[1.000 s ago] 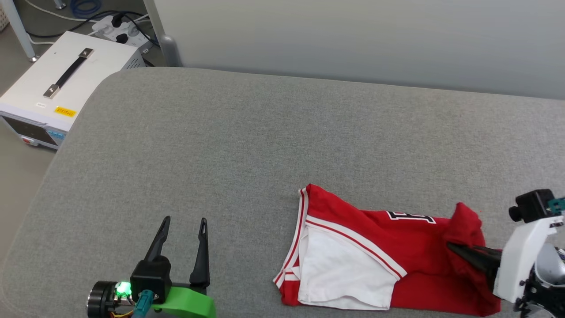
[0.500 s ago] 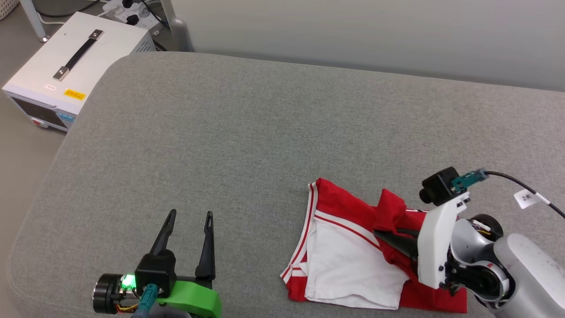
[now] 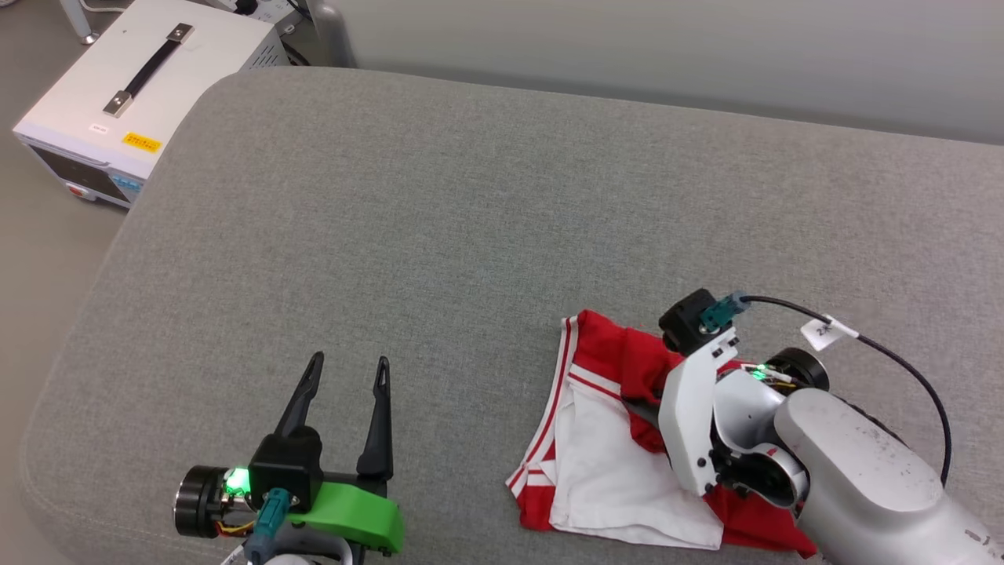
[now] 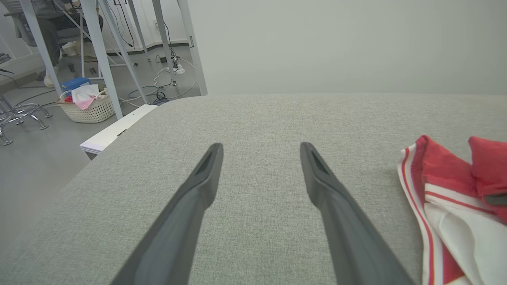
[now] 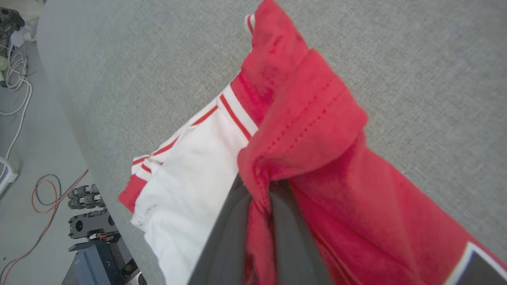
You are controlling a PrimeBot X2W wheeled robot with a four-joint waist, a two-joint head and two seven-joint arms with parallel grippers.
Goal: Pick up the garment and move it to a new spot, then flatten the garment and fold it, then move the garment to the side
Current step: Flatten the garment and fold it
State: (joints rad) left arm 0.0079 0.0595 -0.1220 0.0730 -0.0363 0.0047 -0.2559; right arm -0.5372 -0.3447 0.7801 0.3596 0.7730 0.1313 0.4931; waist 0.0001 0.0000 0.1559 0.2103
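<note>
The garment [image 3: 604, 463], red with a white sleeve and striped trim, lies bunched at the near right of the grey cushioned surface [image 3: 471, 220]. My right gripper [image 3: 639, 408] is shut on a fold of its red hem, which is doubled over the white sleeve. In the right wrist view the red cloth [image 5: 301, 130] is pinched between my two dark fingers [image 5: 225, 237]. My left gripper [image 3: 347, 373] stands open at the near left, apart from the garment, nothing between its fingers [image 4: 198, 190]. The left wrist view shows the garment's striped edge [image 4: 435, 198] at its right.
A white equipment box [image 3: 133, 86] with a black handle stands on the floor beyond the surface's far left corner. A pale wall panel [image 3: 667, 55] runs along the far edge. A basket [image 4: 89, 107] and metal frame legs stand on the floor farther off.
My right gripper has carried the red hem leftward across the garment, folding it over the lettering and sleeve. The head camera has shifted. The left gripper has stayed open and still.
</note>
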